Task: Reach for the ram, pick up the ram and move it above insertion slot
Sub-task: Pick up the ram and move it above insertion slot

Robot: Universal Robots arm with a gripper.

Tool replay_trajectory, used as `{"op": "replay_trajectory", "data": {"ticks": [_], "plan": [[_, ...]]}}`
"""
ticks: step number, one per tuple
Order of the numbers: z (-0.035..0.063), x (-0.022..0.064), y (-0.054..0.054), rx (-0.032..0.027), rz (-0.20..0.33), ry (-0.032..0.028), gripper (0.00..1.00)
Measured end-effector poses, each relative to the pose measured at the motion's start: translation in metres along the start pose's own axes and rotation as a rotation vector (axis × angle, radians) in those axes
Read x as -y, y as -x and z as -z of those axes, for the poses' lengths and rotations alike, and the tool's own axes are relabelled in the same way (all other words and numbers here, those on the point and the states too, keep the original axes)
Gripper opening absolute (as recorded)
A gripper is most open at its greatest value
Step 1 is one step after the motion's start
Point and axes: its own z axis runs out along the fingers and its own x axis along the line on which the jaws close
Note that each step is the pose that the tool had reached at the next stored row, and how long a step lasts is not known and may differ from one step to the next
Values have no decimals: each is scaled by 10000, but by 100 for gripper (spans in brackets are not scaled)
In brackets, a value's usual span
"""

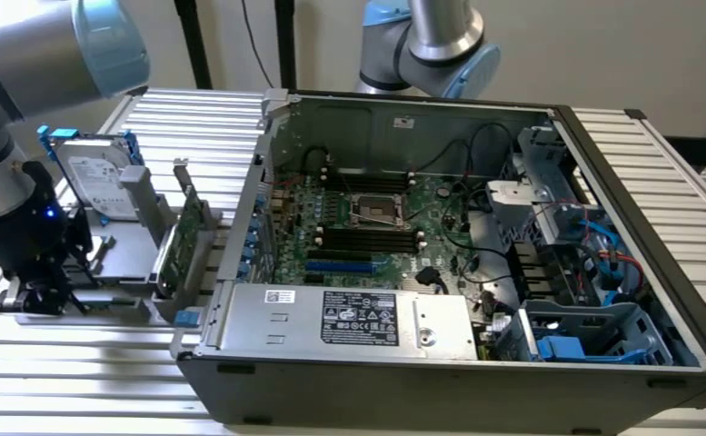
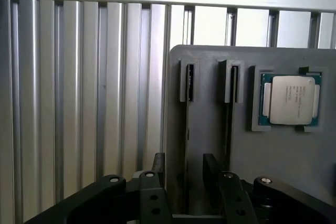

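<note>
ram (image 2: 188,129) looks to stand on edge in a groove of the grey holder (image 2: 294,171), showing as a thin dark line. CPU (image 2: 290,99) sits in a pocket nearby. claw (image 2: 185,163) is spread, one finger each side of the ram; I see no contact. Holder is on the ribbed tabletop (image 2: 79,103), well apart from the insertion slot (image 1: 365,241) in the open PC case (image 1: 643,191). Step: reach about complete, ram not gripped. A grasp calls for pads square on the board faces and a straight pull out of the groove.
</note>
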Motion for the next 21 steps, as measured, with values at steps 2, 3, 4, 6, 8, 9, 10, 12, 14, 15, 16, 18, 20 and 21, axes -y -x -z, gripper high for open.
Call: {"op": "replay_trajectory", "data": {"ticks": [2,3,4,6,8,9,10,12,14,15,16,18,20,21], "plan": [[-34,0,-1,1,1,-1,42],[-46,-2,-2,1,1,-1,42],[-56,-6,-2,0,2,0,42],[-67,-16,-1,1,1,1,42],[-75,-27,-1,1,1,2,42],[-78,-35,-1,1,1,2,42],[-82,-43,0,1,1,2,42],[-87,-55,4,1,0,2,42],[-90,-61,19,1,1,2,42],[-92,-61,28,1,1,2,42],[-94,-62,36,1,1,2,42],[-103,-61,41,2,2,0,42],[-111,-61,41,1,2,3,42],[-116,-61,42,1,1,2,42]]}}
